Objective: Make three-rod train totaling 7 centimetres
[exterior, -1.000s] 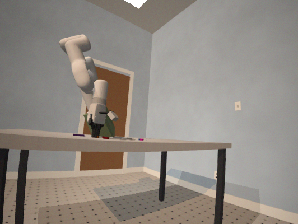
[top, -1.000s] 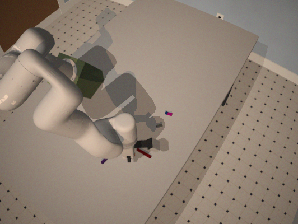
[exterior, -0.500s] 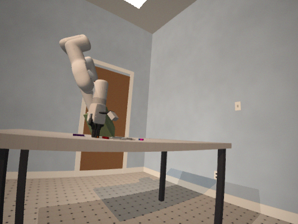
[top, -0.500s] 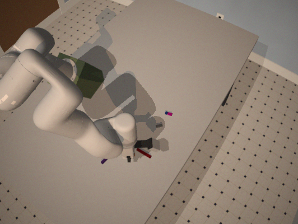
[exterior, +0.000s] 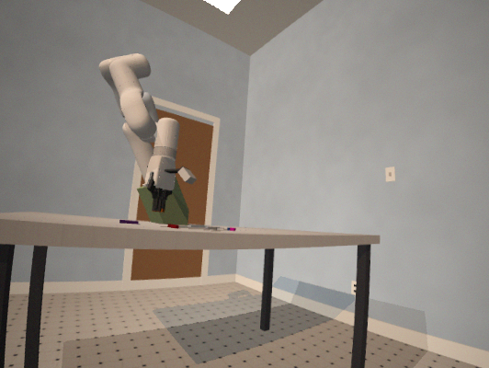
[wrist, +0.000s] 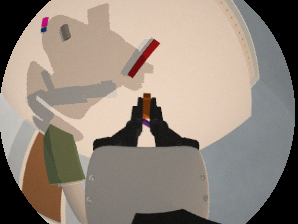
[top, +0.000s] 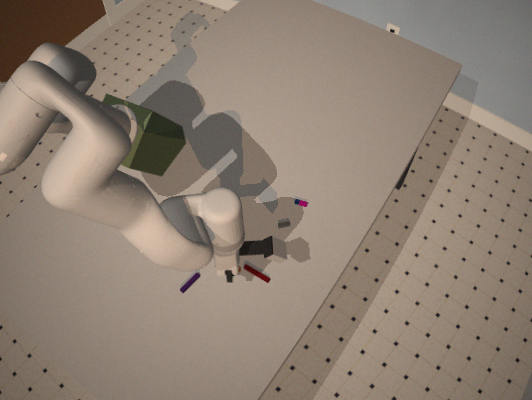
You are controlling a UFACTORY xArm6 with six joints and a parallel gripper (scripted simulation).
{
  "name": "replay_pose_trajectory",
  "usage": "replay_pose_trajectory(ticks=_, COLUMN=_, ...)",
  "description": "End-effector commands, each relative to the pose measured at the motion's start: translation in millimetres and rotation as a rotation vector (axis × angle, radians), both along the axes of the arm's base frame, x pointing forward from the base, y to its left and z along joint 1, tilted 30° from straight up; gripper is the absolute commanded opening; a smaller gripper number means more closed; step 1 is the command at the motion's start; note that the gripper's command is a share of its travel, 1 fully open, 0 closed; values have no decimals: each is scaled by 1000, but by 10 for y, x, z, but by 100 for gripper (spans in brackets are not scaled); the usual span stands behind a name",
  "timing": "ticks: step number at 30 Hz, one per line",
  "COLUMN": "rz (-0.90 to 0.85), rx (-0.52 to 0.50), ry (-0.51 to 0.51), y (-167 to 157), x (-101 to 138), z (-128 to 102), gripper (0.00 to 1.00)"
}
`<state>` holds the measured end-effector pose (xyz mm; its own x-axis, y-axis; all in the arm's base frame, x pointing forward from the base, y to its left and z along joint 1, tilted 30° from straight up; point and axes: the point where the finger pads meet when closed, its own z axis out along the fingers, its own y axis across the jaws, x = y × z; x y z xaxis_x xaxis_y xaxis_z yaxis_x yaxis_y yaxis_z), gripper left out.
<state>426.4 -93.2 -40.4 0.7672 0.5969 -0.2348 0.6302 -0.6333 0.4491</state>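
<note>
My gripper (wrist: pixel 146 104) is shut on a short orange rod (wrist: pixel 147 102) that lies level between the fingertips. In the exterior view the gripper (exterior: pixel 158 206) hangs a little above the table. A red rod (top: pixel 257 273) lies flat just right of the gripper (top: pixel 229 275); it also shows in the wrist view (wrist: pixel 143 59). A purple rod (top: pixel 190 282) lies to the gripper's left. A grey rod (top: pixel 284 223) lies farther back. A blue rod (top: pixel 297 201) and a magenta rod (top: pixel 303 203) lie touching end to end beyond it.
The arm's green base block (top: pixel 155 142) stands at the back left of the table. The table's right edge (top: pixel 350 265) runs not far from the rods.
</note>
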Motion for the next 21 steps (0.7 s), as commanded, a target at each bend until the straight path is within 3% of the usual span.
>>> replay_pose_trajectory(ticks=1, rz=-1, rx=-1, ry=3, y=197, x=-49, z=370, gripper=4)
replay_pose_trajectory(ticks=9, rz=-1, rx=0, ry=3, y=260, x=-64, z=480, gripper=4)
replay_pose_trajectory(ticks=21, rz=-24, rx=4, ry=-10, y=402, x=36, z=416, gripper=4)
